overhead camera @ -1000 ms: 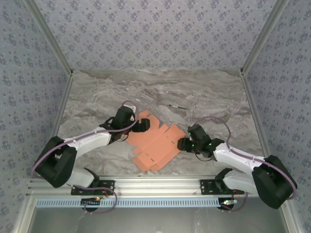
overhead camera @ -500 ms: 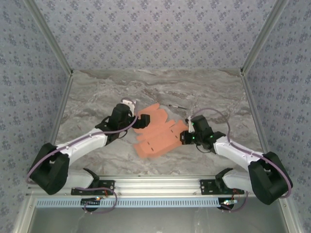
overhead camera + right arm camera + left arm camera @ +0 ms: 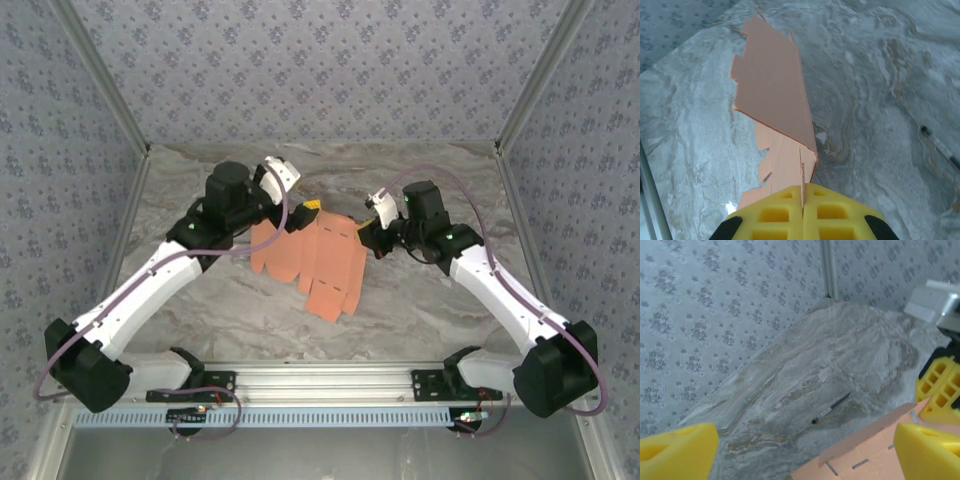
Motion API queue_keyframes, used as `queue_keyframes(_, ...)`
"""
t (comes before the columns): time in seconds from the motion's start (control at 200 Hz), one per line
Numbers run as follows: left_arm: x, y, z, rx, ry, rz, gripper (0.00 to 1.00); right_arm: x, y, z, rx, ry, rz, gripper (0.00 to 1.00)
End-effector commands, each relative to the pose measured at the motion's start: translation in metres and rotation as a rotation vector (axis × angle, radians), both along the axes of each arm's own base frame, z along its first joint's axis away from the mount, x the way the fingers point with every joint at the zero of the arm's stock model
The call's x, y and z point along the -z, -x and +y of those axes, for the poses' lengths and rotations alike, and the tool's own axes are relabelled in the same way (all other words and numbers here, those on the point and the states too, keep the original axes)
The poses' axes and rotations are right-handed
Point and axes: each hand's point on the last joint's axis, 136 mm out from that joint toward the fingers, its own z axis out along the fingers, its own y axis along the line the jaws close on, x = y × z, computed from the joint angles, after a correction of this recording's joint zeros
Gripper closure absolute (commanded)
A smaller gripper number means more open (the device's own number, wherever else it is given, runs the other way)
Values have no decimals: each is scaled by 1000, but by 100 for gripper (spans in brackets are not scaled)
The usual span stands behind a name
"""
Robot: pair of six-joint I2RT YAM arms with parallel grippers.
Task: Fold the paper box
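Observation:
The paper box [image 3: 315,262] is a flat salmon-orange die-cut sheet with flaps and slots, held tilted above the marble table. My right gripper [image 3: 376,240] is shut on its right edge. In the right wrist view the yellow fingers [image 3: 775,215] pinch the thin card edge, and the paper box [image 3: 772,90] stretches away from them. My left gripper [image 3: 300,215] hovers open over the middle of the sheet's back edge. In the left wrist view its fingers [image 3: 677,450] stand wide apart, with a corner of the paper box [image 3: 875,450] between them and untouched.
A thin black pen [image 3: 831,411] lies on the marble table [image 3: 440,300] behind the sheet, also seen as the pen [image 3: 940,147] to the right. Patterned walls [image 3: 320,70] enclose the back and sides. A metal rail [image 3: 320,380] runs along the near edge.
The right gripper has shut on the sheet's right edge and lifted it off the table toward the back. The left arm rose and moved back with it, staying open.

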Motion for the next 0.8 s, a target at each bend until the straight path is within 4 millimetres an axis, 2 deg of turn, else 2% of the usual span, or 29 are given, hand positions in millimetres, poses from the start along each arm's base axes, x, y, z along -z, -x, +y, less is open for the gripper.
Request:
queue_keyframes(0.0, 34, 25, -5, 182, -223, 56, 10, -11, 9, 6, -129, 15, -41, 100)
queue_keyframes(0.1, 44, 40, -9, 288, -275, 93, 10, -17, 7, 8, -151, 19, -50, 100)
queue_keyframes(0.295, 54, 50, -12, 393, -331, 48, 8, -26, 7, 9, -183, 21, -59, 100)
queue_keyframes(0.395, 66, 44, -15, 422, -377, 14, 5, -28, 9, 12, -204, 14, -54, 100)
queue_keyframes(0.525, 78, 30, -21, 439, -427, 4, 7, -27, 13, 13, -224, 14, -47, 100)
queue_keyframes(0.655, 77, 24, -31, 483, -411, 55, 24, -26, 16, 13, -239, 18, -46, 100)
queue_keyframes(0.795, 76, 31, -34, 530, -366, 157, 41, -26, 15, 11, -235, 27, -52, 100)
